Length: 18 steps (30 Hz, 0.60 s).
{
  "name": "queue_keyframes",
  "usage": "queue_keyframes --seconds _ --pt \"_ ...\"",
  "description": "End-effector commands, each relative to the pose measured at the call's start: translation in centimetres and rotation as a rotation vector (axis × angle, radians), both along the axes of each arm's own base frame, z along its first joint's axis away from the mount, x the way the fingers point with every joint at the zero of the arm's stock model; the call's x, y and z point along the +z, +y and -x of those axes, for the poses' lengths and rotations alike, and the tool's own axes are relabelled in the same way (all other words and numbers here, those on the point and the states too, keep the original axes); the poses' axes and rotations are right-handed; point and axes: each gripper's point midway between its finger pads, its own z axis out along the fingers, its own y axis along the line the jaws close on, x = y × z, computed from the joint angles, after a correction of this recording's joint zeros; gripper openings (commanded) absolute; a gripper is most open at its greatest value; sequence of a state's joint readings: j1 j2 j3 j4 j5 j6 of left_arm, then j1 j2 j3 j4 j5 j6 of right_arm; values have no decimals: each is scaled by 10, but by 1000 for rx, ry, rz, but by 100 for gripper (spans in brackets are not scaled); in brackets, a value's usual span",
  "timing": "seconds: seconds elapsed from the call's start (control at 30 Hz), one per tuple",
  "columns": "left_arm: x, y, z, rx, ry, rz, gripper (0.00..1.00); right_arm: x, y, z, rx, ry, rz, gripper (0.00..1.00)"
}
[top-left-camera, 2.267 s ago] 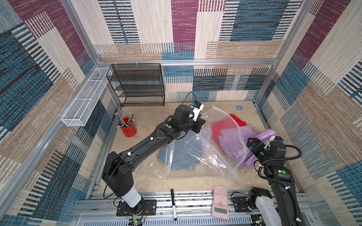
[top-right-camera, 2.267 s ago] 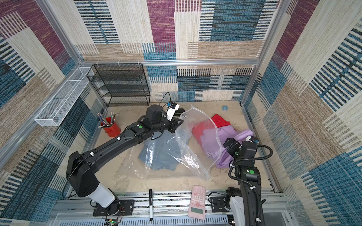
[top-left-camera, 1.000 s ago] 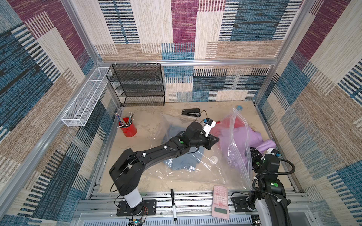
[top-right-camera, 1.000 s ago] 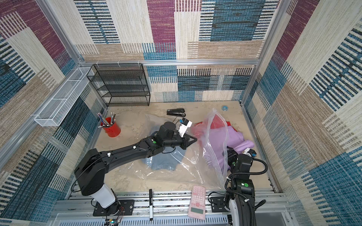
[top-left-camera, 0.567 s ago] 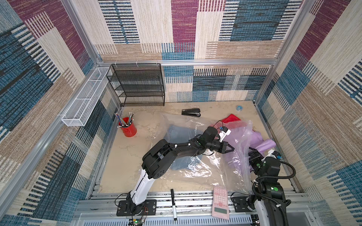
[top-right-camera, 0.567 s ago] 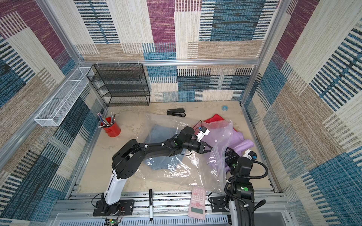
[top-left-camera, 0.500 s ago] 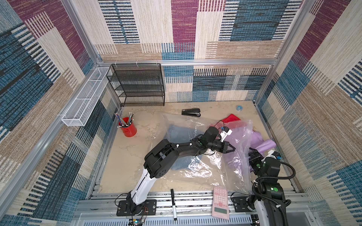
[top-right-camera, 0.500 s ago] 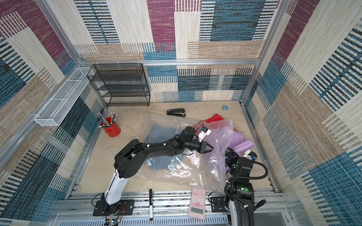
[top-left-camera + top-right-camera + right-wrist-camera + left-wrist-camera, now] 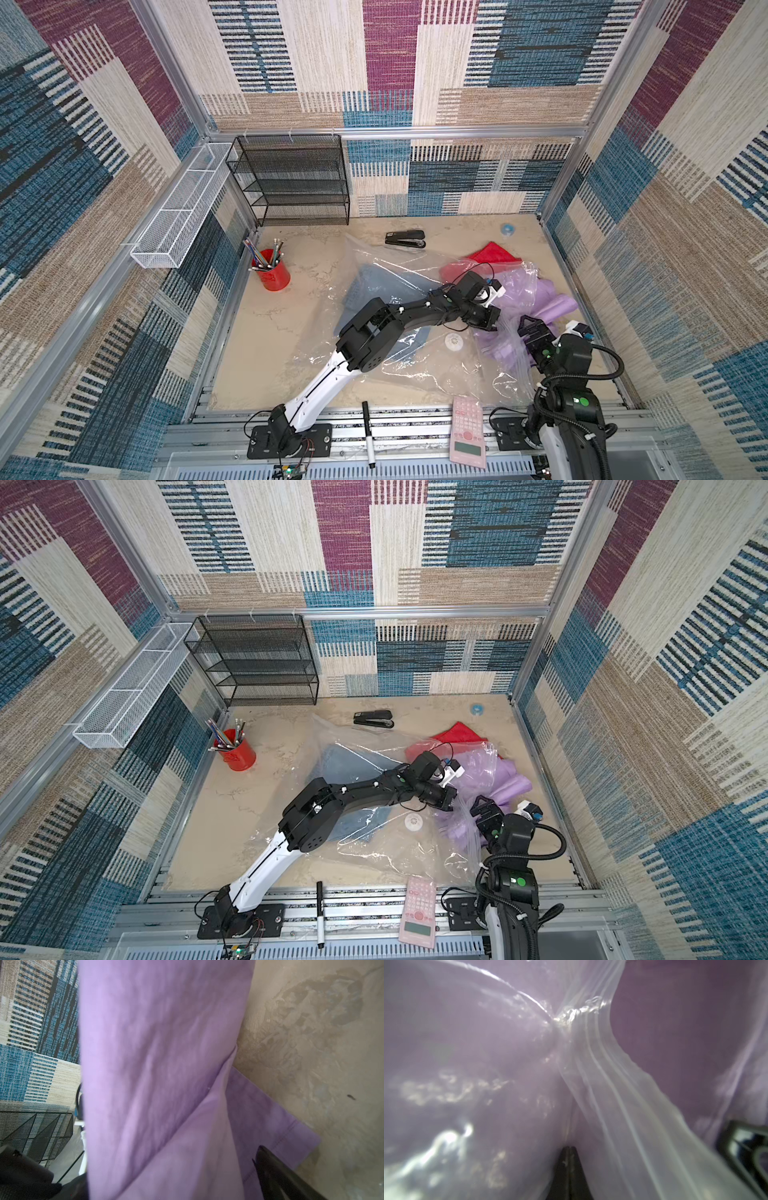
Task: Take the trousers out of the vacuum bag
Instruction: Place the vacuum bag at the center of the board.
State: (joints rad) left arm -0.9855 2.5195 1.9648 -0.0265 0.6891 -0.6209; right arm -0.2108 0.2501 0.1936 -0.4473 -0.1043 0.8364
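The clear vacuum bag (image 9: pixel 415 374) lies crumpled across the table, its white valve (image 9: pixel 453 341) facing up. Blue denim trousers (image 9: pixel 374 286) lie inside it. Red trousers (image 9: pixel 492 255) stick out at the back, partly under the film. Lilac trousers (image 9: pixel 552 299) lie at the right, part of them behind raised film. My left gripper (image 9: pixel 486 322) is shut on a fold of that film, and its closed tips (image 9: pixel 569 1149) show in the left wrist view against lilac. My right gripper (image 9: pixel 530 328) is open beside the lilac trousers (image 9: pixel 155 1064), which hang between its fingers (image 9: pixel 270 1167).
A black stapler (image 9: pixel 405 240) and a blue tape roll (image 9: pixel 507 228) lie at the back. A red pen cup (image 9: pixel 272 274) stands left, with a black mesh rack (image 9: pixel 291 183) and a white wire basket (image 9: pixel 178 208) behind. A pink calculator (image 9: pixel 467 432) and a marker (image 9: pixel 368 432) rest on the front rail.
My left gripper has swung from the back middle over to the right, dragging the bag's raised film onto the lilac trousers. The right gripper drew back toward the front and has stayed there.
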Motion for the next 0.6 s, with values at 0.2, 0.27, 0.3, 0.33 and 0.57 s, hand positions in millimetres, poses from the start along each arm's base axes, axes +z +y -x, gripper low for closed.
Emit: queue_keyframes --seconds 0.2,0.27,0.3,0.33,0.57 --pt "-83 42 -16 103 51 -308 0 34 -7 4 -51 -49 13 99" --pt "-87 47 -20 119 53 -328 0 43 -12 10 -84 -32 21 99" --pt "-87 48 -20 122 54 -333 0 46 -13 14 -97 -16 16 99" --pt "-87 49 -22 125 56 -334 0 47 -14 17 -109 7 12 99" --pt "-85 48 -23 122 63 -321 0 55 -13 22 -103 102 2 99"
